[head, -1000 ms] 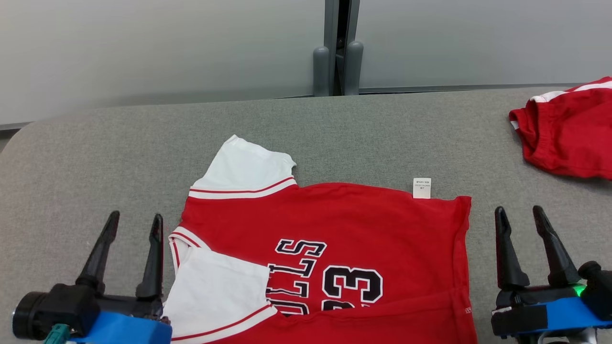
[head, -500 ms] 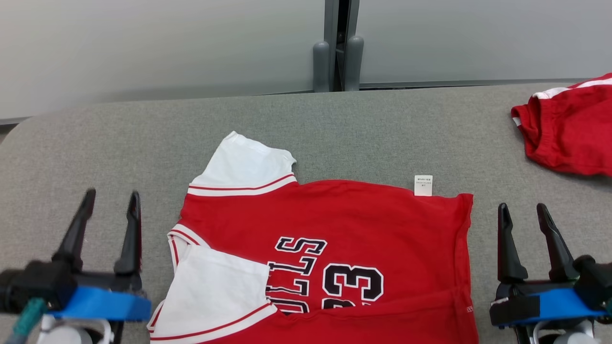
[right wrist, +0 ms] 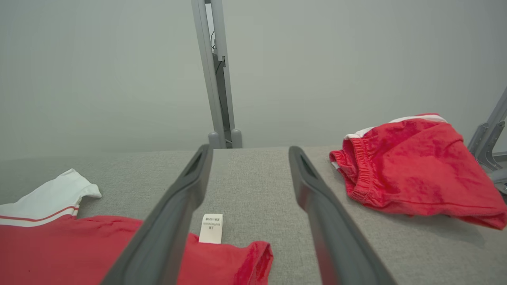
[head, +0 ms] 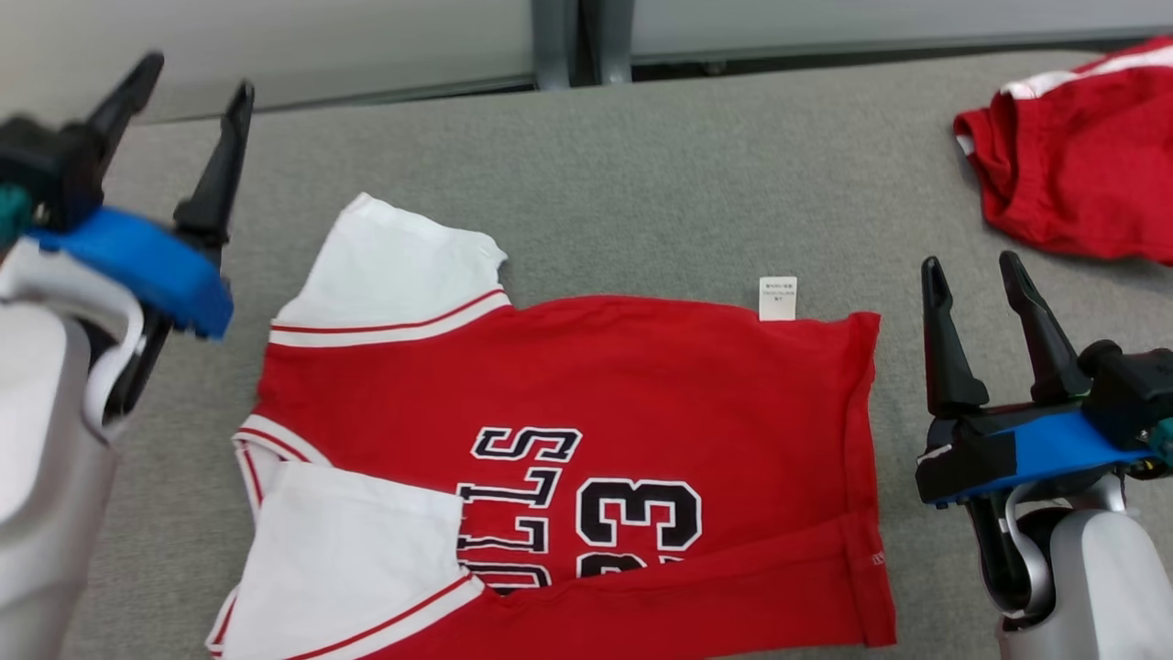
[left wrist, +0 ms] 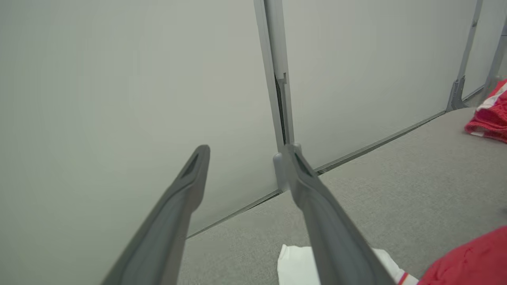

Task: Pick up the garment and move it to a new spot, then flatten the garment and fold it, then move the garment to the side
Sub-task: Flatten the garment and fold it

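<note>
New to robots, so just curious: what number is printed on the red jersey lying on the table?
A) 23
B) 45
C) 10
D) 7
A: the jersey bears large black digits reading 23, next to the lettering.

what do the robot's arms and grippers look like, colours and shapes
The left gripper and right gripper each have two long black tapered fingers on a black base wrapped in a blue band. The pale rounded forearms end in a curved white bracket at the wrist. A small teal fitting sits beside each base.
</note>
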